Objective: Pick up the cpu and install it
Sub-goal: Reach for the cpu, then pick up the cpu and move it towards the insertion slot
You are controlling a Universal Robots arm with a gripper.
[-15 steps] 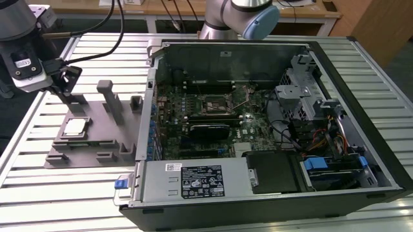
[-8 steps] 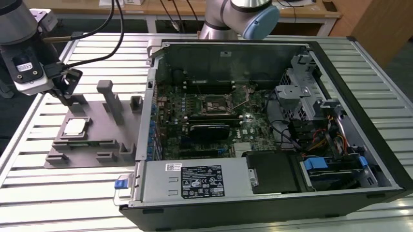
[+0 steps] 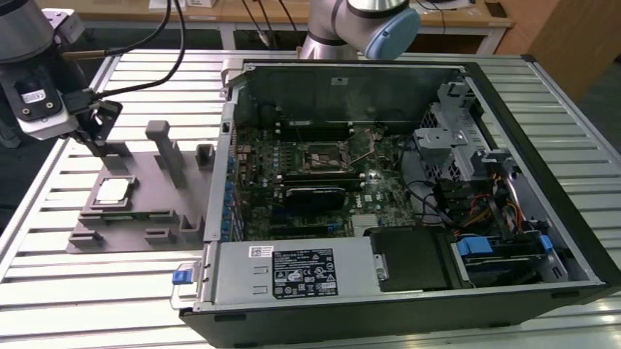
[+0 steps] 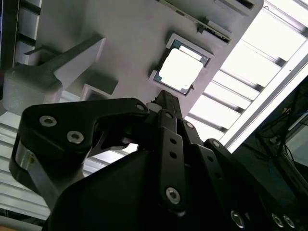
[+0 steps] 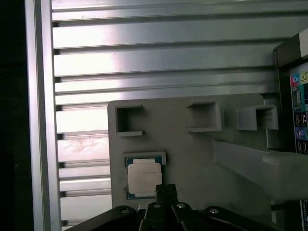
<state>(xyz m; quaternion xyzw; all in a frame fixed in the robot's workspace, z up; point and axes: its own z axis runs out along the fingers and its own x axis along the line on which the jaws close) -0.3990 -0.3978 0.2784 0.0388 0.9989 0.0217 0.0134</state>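
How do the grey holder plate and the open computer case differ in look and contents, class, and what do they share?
The grey holder plate is pale, low and flat with short posts; the computer case is a deep black box, lying open. The plate carries the cpu; the case holds a green motherboard. Both rest side by side on the slatted metal table.

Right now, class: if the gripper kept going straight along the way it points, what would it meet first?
Probably the grey holder plate, just beside the cpu. In the first wrist view the gripper points down at the cpu's edge; depth is unclear, so it might touch the cpu's rim first.
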